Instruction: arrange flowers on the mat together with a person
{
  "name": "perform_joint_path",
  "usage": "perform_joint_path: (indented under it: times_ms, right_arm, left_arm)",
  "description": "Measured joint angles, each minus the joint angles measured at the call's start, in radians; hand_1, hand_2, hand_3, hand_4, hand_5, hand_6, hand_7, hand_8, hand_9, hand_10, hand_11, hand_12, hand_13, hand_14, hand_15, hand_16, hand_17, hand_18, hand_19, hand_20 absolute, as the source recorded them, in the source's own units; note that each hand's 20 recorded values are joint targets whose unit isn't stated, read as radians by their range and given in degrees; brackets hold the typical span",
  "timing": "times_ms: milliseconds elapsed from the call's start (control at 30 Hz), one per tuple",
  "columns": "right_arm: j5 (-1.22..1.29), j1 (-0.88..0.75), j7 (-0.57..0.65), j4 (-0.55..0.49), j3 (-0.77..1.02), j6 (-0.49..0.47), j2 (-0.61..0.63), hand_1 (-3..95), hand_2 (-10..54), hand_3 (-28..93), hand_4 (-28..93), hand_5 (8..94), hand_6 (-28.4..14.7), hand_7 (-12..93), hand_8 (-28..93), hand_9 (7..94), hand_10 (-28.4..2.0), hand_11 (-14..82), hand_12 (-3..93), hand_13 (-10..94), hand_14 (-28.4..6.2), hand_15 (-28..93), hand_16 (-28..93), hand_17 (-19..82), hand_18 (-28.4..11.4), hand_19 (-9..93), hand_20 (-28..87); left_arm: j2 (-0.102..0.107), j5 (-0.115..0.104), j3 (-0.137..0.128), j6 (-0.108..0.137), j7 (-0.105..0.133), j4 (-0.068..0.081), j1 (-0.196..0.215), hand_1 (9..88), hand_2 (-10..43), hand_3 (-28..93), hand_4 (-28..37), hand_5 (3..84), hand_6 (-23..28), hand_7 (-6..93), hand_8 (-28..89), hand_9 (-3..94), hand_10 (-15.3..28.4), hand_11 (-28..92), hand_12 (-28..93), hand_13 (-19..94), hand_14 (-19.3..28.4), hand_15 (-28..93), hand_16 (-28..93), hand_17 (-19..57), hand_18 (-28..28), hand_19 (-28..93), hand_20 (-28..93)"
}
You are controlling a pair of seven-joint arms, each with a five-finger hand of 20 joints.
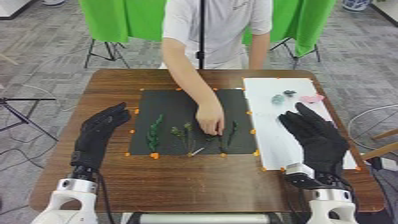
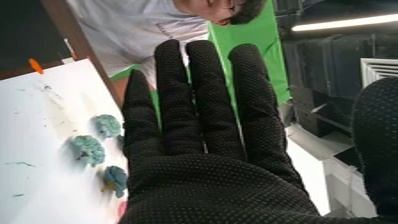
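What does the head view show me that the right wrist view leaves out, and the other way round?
The head view adds the robot's left hand, the leafy stems lying on the dark mat, and the person's hand reaching down among them. The right wrist view adds a bright light strip. Both share the robot's right hand with its fingers straight, the white sheet with blue-green clumps on it, the person's white shirt and the green cloth.
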Motion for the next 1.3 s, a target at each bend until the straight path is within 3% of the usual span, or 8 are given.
perform_joint_path:
  times_ms: [633, 833, 1167, 1300]
  right_arm:
    - [-0.009, -0.003, 0.002, -0.001, -0.001, 0.003, 0.0, 10.3, -0.4, 81, -15, 54.7, -1.0, 13, -9, 57.8, -15.6, 7.8, 15.6, 47, -14.2, 15, 18, 25, -14.6, 8, 34]
    - [-0.011, -0.002, 0.001, -0.002, -0.001, 0.004, 0.001, 14.4, -5.7, 80, -15, 54.7, -1.0, 13, -9, 57.8, -15.4, 7.8, 15.8, 48, -13.9, 15, 18, 26, -14.5, 11, 36]
    - [-0.039, 0.015, -0.002, 0.005, -0.003, 0.002, 0.022, 20.7, -9.4, 78, -16, 53.7, -1.4, 13, -9, 56.4, -15.1, 7.4, 15.7, 49, -13.4, 15, 18, 29, -13.8, 22, 41]
    - [-0.099, 0.036, -0.003, 0.008, -0.004, 0.007, 0.042, 29.0, -9.5, 71, -19, 55.4, -3.8, 13, -9, 63.3, -15.2, 8.9, 14.7, 60, -12.7, 17, 14, 37, -14.8, 33, 44]
  left_arm:
    - [-0.005, 0.0, -0.003, 0.0, -0.006, -0.001, 0.005, 30.2, -5.8, 63, -14.3, 48.0, 3.5, 13.7, -6, 42.9, 12.6, 17, 16, 34, 16.8, 16, 5, 5.6, 12.4, 6, 19]
    - [-0.006, 0.0, -0.005, 0.0, -0.005, -0.001, 0.005, 30.2, -5.8, 63, -14.3, 48.0, 3.6, 13.6, -6, 43.0, 12.5, 17, 16, 34, 16.8, 17, 5, 5.6, 12.4, 6, 19]
    - [-0.008, 0.0, -0.004, 0.001, -0.002, -0.001, 0.008, 30.1, -5.8, 63, -14.3, 48.1, 3.5, 13.7, -6, 43.0, 12.5, 17, 16, 34, 16.8, 16, 5, 5.6, 12.3, 6, 19]
    - [-0.006, 0.0, -0.003, 0.001, -0.002, 0.0, 0.004, 30.2, -5.7, 63, -14.3, 48.1, 3.6, 13.7, -6, 42.9, 12.6, 17, 16, 34, 16.8, 16, 5, 5.6, 12.4, 6, 19]
